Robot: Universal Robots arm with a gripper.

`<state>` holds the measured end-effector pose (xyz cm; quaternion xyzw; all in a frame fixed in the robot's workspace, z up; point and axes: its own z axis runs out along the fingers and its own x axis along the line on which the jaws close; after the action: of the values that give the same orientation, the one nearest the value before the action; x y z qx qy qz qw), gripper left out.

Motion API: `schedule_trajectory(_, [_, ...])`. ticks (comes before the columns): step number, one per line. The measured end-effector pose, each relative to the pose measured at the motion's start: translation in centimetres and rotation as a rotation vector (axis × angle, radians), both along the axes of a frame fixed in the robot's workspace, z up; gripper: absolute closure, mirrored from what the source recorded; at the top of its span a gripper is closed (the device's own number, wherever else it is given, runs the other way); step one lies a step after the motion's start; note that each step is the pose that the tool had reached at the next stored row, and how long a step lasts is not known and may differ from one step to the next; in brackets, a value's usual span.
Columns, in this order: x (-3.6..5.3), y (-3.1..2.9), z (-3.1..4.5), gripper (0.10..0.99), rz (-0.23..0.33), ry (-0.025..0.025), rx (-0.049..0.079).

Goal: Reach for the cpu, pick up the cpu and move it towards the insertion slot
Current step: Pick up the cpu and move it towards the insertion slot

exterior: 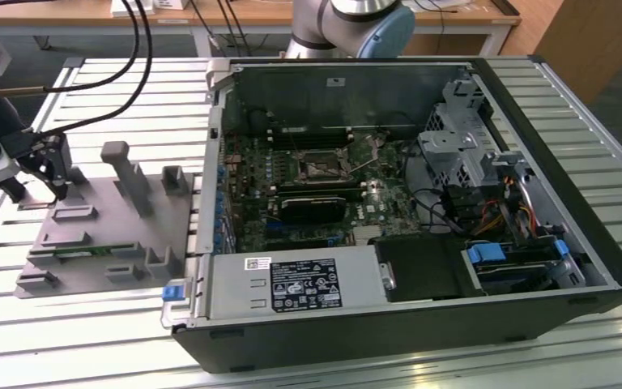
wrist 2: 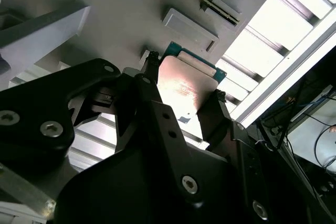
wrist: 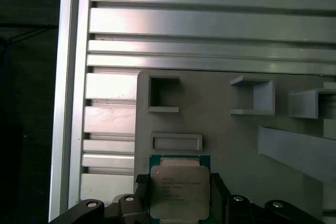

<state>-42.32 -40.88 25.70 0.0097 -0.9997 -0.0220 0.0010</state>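
Note:
The cpu (wrist: 179, 191), a silvery square chip with a green edge, sits between my gripper's (wrist: 179, 181) two black fingers. The fingers press against its two opposite sides, just over the grey fixture plate (wrist: 226, 145). The second wrist view shows the same hold: the cpu (wrist 2: 185, 85) gleams between the fingers (wrist 2: 150, 62), with the gripper (wrist 2: 184, 77) shut on it. In the exterior view my gripper (exterior: 39, 190) hangs over the far corner of the grey fixture plate (exterior: 90, 243) at that view's left. The insertion slot (exterior: 320, 166) is a dark square socket on the motherboard inside the open computer case, well off to that view's right.
Upright grey posts and holders (exterior: 127, 174) rise from the fixture plate, and a thin green memory stick (exterior: 84, 250) lies in it. The case wall (exterior: 216, 162) stands between the fixture and the motherboard. Black cables (exterior: 95, 113) trail over the slatted aluminium table (exterior: 106, 81).

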Motion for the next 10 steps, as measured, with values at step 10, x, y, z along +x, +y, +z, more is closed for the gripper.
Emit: schedule_trajectory(10, [0.00,0.00,0.74,0.541,0.000,-0.0001,0.000])
